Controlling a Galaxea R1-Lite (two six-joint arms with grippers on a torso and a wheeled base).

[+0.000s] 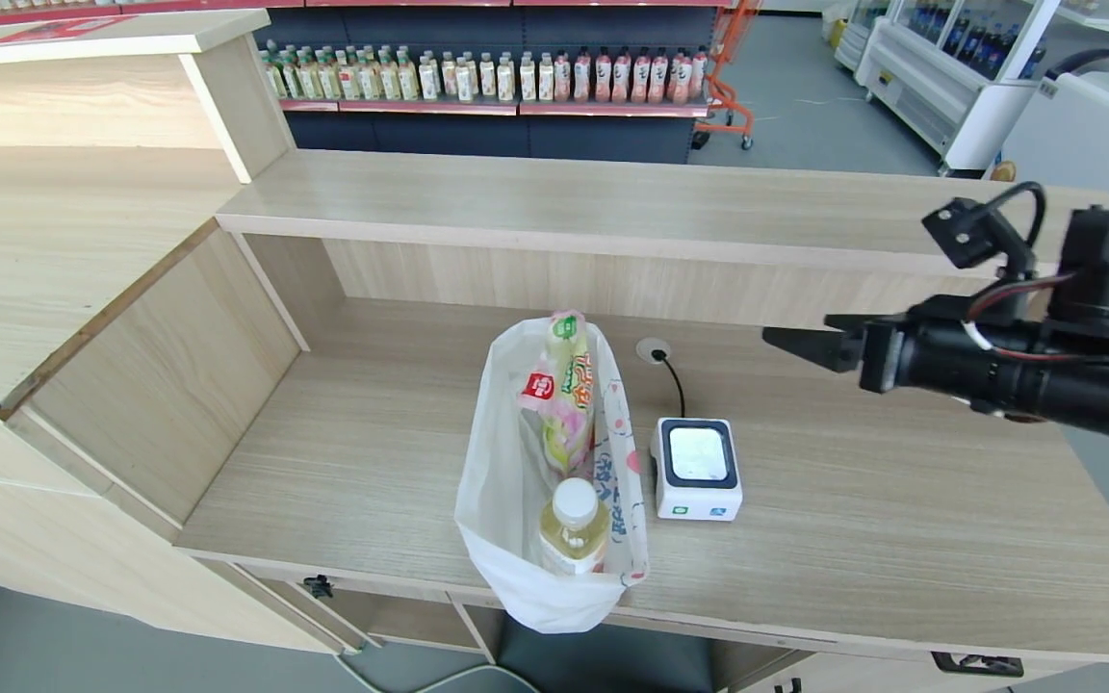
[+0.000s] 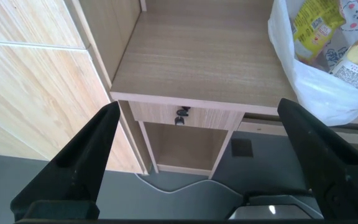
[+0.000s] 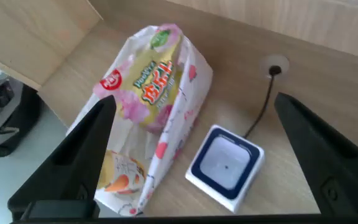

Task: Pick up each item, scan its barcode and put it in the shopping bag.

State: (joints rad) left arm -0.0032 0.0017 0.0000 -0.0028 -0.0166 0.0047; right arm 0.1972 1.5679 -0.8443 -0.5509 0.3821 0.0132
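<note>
The white shopping bag stands open on the counter, low in the middle of the frame. It holds an upright pink-and-green snack packet and, below it, a white-capped bottle; the scanner sits just right of the bag. The right pincer hangs over the counter right of the scanner, spread wide and empty, and the left pincer, off the counter's front edge, is spread wide too and grips nothing.
</note>
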